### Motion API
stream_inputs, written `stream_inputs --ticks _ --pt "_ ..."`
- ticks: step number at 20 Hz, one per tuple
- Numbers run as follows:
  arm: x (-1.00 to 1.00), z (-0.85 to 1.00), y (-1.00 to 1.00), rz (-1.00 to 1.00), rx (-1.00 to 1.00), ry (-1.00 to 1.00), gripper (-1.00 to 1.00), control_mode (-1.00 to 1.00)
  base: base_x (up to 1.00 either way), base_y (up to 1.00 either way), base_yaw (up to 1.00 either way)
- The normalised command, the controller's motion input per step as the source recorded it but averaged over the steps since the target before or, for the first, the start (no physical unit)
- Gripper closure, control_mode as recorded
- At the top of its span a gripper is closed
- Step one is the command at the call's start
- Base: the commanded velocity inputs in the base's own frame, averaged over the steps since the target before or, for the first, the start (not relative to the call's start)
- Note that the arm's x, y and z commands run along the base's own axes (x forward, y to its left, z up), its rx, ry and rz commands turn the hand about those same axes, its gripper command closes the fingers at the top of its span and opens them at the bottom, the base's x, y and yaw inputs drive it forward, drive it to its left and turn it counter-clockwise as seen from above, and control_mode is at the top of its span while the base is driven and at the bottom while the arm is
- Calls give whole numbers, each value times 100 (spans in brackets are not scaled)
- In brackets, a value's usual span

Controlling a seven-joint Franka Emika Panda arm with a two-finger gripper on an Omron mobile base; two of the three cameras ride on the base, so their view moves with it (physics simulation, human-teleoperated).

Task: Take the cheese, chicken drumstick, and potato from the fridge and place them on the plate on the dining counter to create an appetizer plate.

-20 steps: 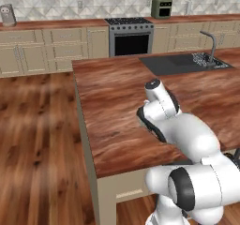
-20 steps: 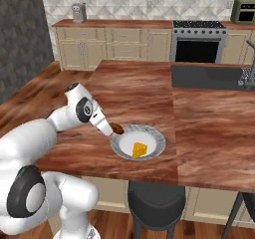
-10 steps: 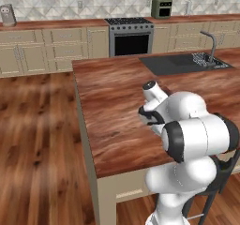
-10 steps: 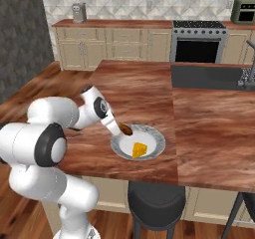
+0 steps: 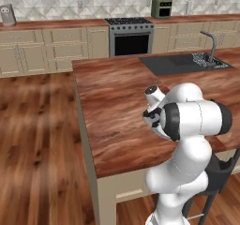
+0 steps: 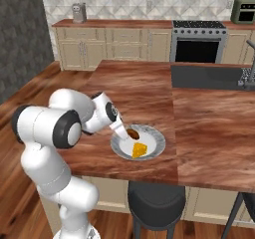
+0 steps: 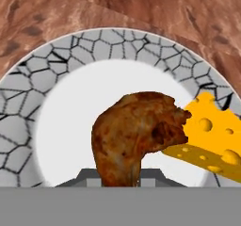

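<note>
Cheese (image 7: 212, 135) already on plate (image 7: 28, 140); chicken drumstick (image 7: 134, 138) pinched in fingers just above plate, awaiting release; potato yet to fetch.

No readable txt, labels, brands, nos. or signs anywhere.
</note>
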Motion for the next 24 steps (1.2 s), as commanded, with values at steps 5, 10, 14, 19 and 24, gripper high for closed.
stream_inputs --ticks 5,10,14,19,24 --pt "2 -32 -11 0 0 -5 100 -100 0 0 0" --pt "0 -12 0 0 0 -7 -100 -100 0 0 0" --pt "-12 13 0 2 0 -16 -100 -100 0 0 0" --pt "-30 68 0 3 1 -14 -100 -100 0 0 0" --pt "-59 100 0 8 6 -18 -100 -100 0 0 0"
